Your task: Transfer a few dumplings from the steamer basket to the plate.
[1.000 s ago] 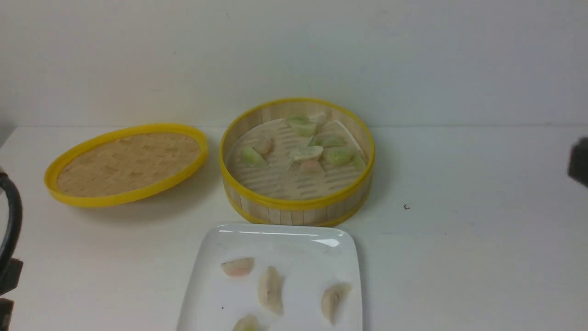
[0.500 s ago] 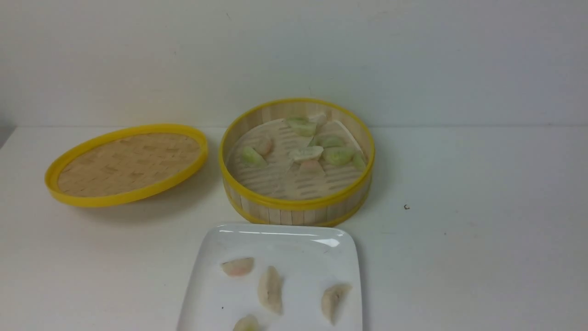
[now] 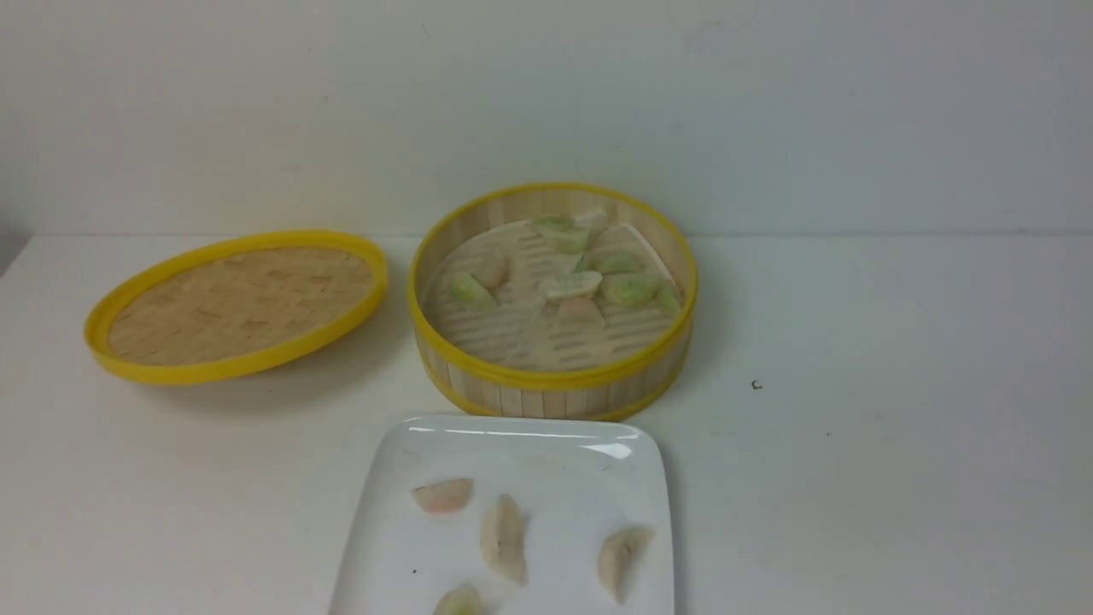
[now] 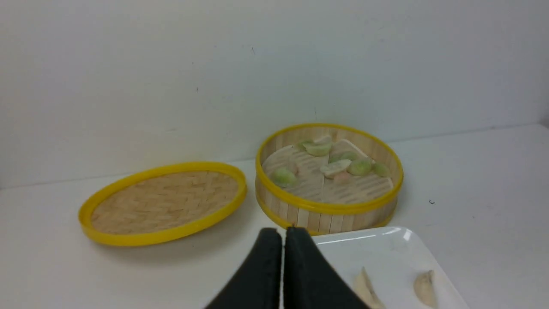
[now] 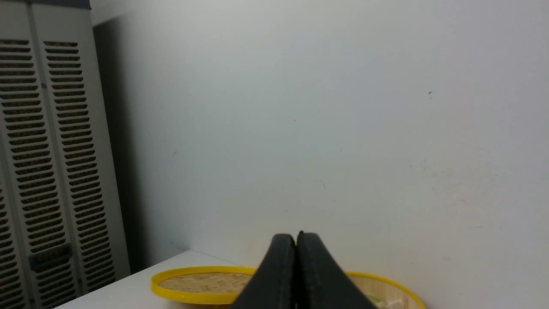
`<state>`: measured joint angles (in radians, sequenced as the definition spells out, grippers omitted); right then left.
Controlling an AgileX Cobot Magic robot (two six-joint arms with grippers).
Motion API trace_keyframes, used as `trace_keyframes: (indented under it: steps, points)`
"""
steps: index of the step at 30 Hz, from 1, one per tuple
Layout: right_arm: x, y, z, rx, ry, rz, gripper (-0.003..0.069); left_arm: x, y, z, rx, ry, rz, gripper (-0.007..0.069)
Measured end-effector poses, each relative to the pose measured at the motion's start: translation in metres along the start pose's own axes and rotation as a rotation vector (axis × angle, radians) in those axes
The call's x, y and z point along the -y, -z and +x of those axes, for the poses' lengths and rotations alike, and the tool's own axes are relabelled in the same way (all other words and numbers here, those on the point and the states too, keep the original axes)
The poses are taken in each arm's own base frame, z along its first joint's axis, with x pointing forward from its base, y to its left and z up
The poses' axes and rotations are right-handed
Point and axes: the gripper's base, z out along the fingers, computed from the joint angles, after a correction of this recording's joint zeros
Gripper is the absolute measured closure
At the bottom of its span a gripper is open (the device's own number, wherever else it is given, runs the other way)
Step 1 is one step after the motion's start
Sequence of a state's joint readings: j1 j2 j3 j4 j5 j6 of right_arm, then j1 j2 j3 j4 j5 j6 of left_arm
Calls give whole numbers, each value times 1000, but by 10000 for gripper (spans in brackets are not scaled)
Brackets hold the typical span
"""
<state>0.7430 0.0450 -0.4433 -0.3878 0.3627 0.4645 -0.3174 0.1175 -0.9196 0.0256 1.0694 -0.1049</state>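
Plate (image 3: 529, 453) on worktop (image 3: 854, 444), just in front of steamer basket (image 3: 551, 389). Four dumplings (image 3: 503, 538) on plate, lying apart. About seven more inside steamer basket, mostly toward its far side. Lid (image 3: 235, 303) off, left of steamer basket. Left end effector (image 4: 283, 234) pressed together, empty, nearer than steamer basket. Right end effector (image 5: 296, 238) together, empty, raised well apart from it. Judgement: "a few" looks met; little or nothing left.
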Motion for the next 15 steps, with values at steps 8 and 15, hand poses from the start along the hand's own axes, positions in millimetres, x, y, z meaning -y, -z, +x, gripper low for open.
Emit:
trace_keyframes:
  steps: [8,15]
  points:
    - [0,0,0,0,0,0,673,0,0,2,-19,1,0,631]
    - [0,0,0,0,0,0,673,0,0,2,-18,0,-1,631]
